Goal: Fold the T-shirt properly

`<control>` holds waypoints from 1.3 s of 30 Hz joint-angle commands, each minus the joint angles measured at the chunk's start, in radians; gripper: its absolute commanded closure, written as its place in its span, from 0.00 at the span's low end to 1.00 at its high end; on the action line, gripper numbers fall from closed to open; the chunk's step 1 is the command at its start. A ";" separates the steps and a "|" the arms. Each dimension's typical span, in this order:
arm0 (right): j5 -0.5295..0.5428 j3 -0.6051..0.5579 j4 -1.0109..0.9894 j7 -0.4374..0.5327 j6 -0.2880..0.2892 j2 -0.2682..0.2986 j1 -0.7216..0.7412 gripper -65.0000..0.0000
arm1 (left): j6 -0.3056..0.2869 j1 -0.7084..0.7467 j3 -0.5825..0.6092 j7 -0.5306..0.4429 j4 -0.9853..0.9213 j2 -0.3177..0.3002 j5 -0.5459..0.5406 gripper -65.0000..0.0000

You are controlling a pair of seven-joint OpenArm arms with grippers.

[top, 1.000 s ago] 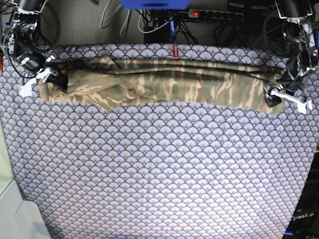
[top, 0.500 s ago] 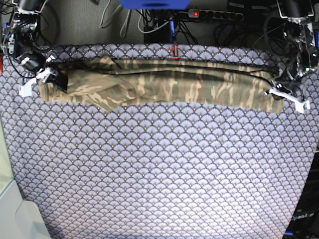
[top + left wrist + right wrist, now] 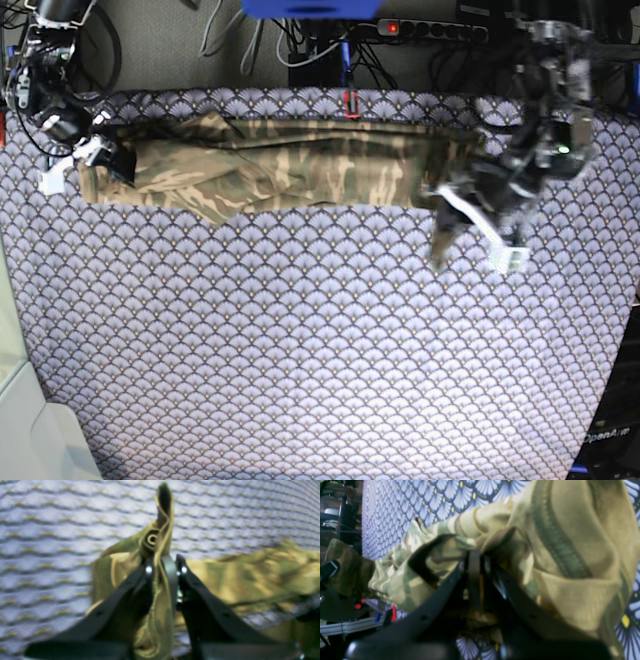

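1. Camouflage cloth in tan, olive and brown, the T-shirt (image 3: 290,168), lies folded into a long band along the far side of the bench (image 3: 320,340), which is covered by a purple scallop-patterned tablecloth (image 3: 300,380).
2. At the base view's right, the left claw (image 3: 470,225) is closed on the shirt's end, and that end is lifted off the bench and hangs bunched toward the middle.
3. From the left wrist view, the left claw (image 3: 163,565) pinches a thin upright fold of the shirt (image 3: 250,575) between its 2 dark fingers (image 3: 205,600), with a tip of cloth standing above them; the picture is blurred.
4. At the base view's left, the right claw (image 3: 85,160) sits at the shirt's other end, which is gathered in its grip.
5. From the right wrist view, the right claw (image 3: 476,562) is clamped shut on gathered cloth, and a ribbed hem of the shirt (image 3: 570,542) drapes just beside it.
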 commanded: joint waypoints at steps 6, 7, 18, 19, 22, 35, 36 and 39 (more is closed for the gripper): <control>-0.001 0.001 0.013 -0.006 0.006 0.017 0.005 1.00 | -0.001 0.006 0.132 -0.012 0.013 0.062 0.092 0.99; -0.001 0.001 0.013 -0.006 0.006 0.017 0.005 1.00 | -0.001 0.021 0.141 -0.022 0.019 0.077 0.137 0.99; -0.001 -0.013 0.013 -0.004 0.006 0.017 -0.001 1.00 | -0.002 0.055 0.148 -0.112 0.030 0.276 0.323 0.99; -0.001 -0.019 0.013 -0.003 0.006 0.017 -0.001 1.00 | -0.002 0.042 0.150 -0.111 0.030 0.289 0.323 0.99; -0.001 -0.025 0.015 -0.001 0.006 0.017 -0.001 1.00 | -0.002 0.013 0.191 -0.109 0.030 0.316 0.324 0.99; -0.001 -0.026 0.015 -0.003 0.006 0.017 -0.002 1.00 | -0.002 0.016 0.385 -0.121 -0.029 0.353 0.445 0.98; -0.001 -0.026 0.015 -0.003 0.006 0.017 -0.002 1.00 | -0.002 0.015 0.386 -0.121 -0.029 0.353 0.444 0.98; -0.001 -0.026 0.015 -0.004 0.006 0.017 -0.002 1.00 | -0.002 0.016 0.386 -0.121 -0.024 0.353 0.442 0.89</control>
